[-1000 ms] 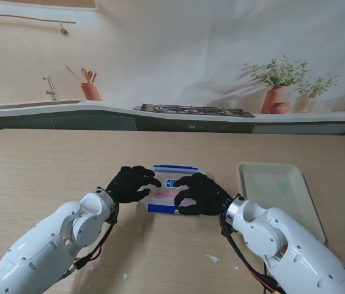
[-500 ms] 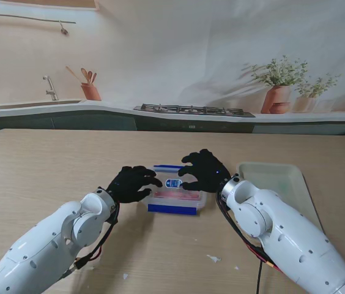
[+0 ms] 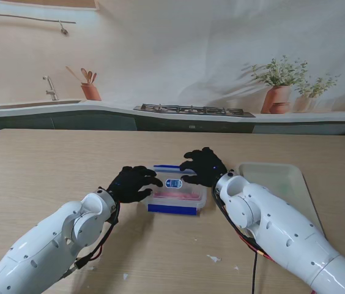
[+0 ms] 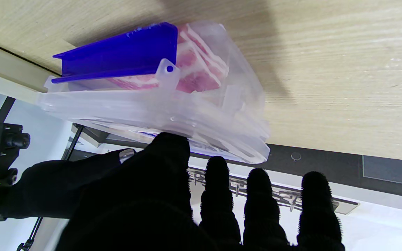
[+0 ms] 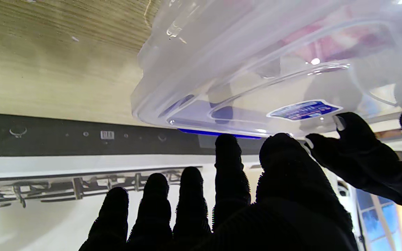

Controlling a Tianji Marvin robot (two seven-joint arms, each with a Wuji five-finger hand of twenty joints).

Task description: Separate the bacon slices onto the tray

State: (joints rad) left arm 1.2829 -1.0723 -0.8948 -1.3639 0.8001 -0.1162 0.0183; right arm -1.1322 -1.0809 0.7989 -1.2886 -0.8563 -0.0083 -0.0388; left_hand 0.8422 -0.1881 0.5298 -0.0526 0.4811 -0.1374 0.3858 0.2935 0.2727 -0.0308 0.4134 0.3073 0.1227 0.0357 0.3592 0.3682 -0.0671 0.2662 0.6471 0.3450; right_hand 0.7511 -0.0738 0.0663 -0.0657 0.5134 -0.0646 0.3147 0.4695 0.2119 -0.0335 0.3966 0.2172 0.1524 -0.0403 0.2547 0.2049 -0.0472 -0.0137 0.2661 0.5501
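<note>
A clear lidded box point(image 3: 175, 191) with blue clips stands mid-table, pink bacon slices point(image 4: 197, 66) showing through its wall. My left hand point(image 3: 133, 182) rests on the box's left edge, fingers spread and thumb against the lid rim point(image 4: 173, 130). Spread over the lid's far right corner is my right hand point(image 3: 203, 166), its fingertips point(image 5: 226, 143) at the rim near the blue label point(image 5: 304, 109). Neither hand grips anything. The pale green tray point(image 3: 279, 187) lies to the right of the box, with no bacon seen on it.
Small white scraps point(image 3: 212, 258) lie on the wood table nearer to me. A counter with a sink, hob and potted plants runs along the far side. The tray's near end is hidden by my right arm.
My right hand lifted off the near right side of the lid and moved farther from me to the far right corner. The left hand and box stayed put.
</note>
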